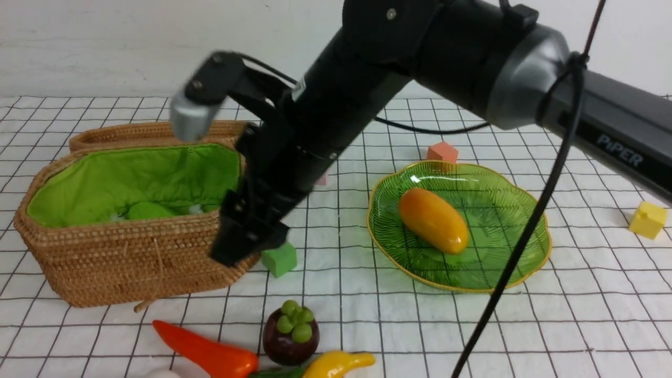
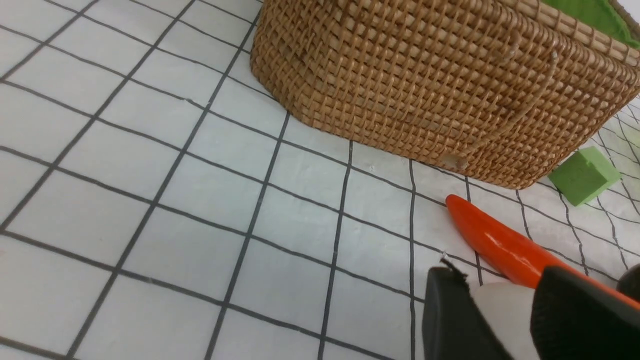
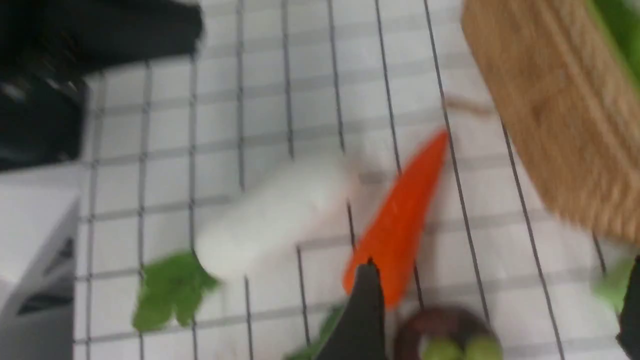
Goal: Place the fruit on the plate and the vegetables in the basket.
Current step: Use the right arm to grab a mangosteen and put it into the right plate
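I count the mango on the plate and the light green gourd in the basket as done. The mangosteen, banana, pepper and radish remain on the desk. My right fingers are spread and empty (blurred view), while the left fingers are partly open and empty too.

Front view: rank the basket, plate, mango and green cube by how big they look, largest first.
1. Basket
2. Plate
3. Mango
4. Green cube
The arm hides part of the basket, but it is clearly largest.
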